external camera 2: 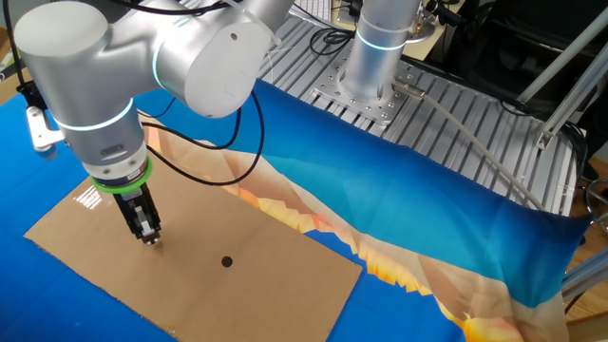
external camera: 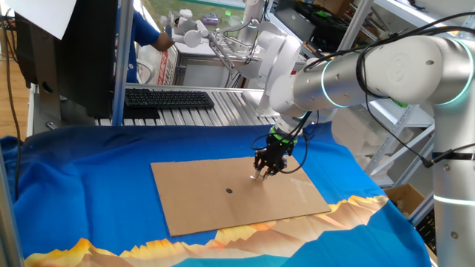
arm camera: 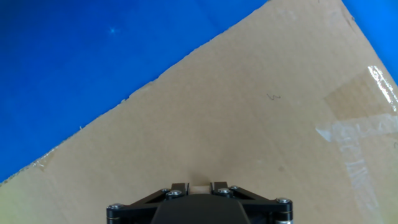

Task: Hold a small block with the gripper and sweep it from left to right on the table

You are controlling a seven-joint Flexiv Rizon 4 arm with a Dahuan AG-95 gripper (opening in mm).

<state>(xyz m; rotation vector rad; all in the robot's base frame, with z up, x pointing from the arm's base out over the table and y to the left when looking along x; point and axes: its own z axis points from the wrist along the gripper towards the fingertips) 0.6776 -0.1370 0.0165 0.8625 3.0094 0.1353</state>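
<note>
The hand points straight down at the cardboard sheet that lies on the blue-clothed tabletop, its tips at or just above the sheet. A bright green ring sits just above the black fingers, where the bulky white-grey arm ends.

In the hand view, the small block — a pale tan piece — shows between the two black fingertips, which are drawn in against it from either side, so the hand is pinching the block. In one fixed view the same pale speck peeps out below the tips, down against the cardboard.

A small dark round dot marks the cardboard a little apart from the hand, nearer the tabletop edge with the orange-yellow jagged border. In the other fixed view the dot lies to one side of the fingers, clearly not touching them.

Strips of clear tape cross the cardboard in the hand view, off toward one of its corners.

Beyond the far edge of the tabletop stands a slatted metal bench with a black keyboard — behind it, a white multi-fingered robot hand.
</note>
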